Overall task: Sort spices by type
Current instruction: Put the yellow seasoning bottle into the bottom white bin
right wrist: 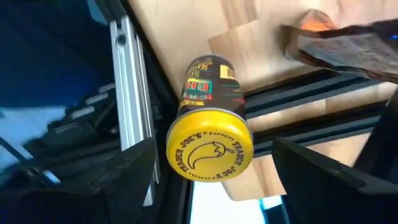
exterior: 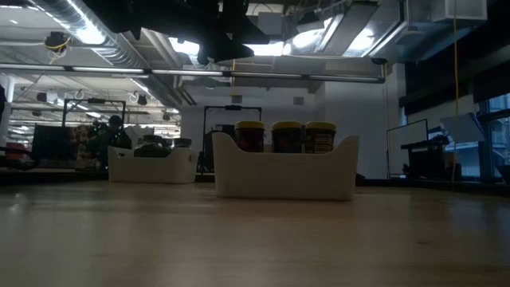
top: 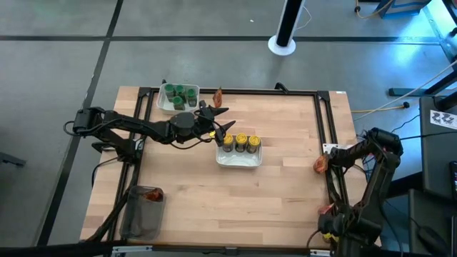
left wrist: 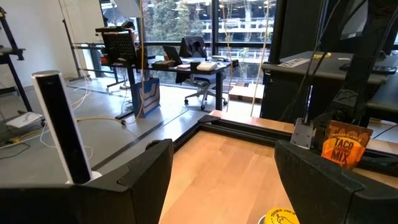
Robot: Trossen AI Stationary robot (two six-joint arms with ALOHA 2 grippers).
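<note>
Left gripper [top: 223, 118] hovers fingers spread, empty, over the tabletop [top: 285, 185] beside the tray [top: 239, 158] of three yellow-lid jars [top: 240, 141]. Green-lid jars [top: 178, 95] fill the far tray. Right gripper [right wrist: 211, 180] sits spread around a yellow-lid jar [right wrist: 210, 134] standing at the tabletop's right edge, next to a red-orange packet [top: 319, 164].

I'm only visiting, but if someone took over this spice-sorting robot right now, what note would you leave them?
Left gripper: open, empty, above the yellow-lid tray.
Right gripper: open around a yellow-lid jar standing at the table's right edge, not gripped yet.
Done: three yellow jars in their tray, green jars in the far tray, one packet in the tub.
Left: that stray jar, two packets along the right edge, and a packet at the far edge.
</note>
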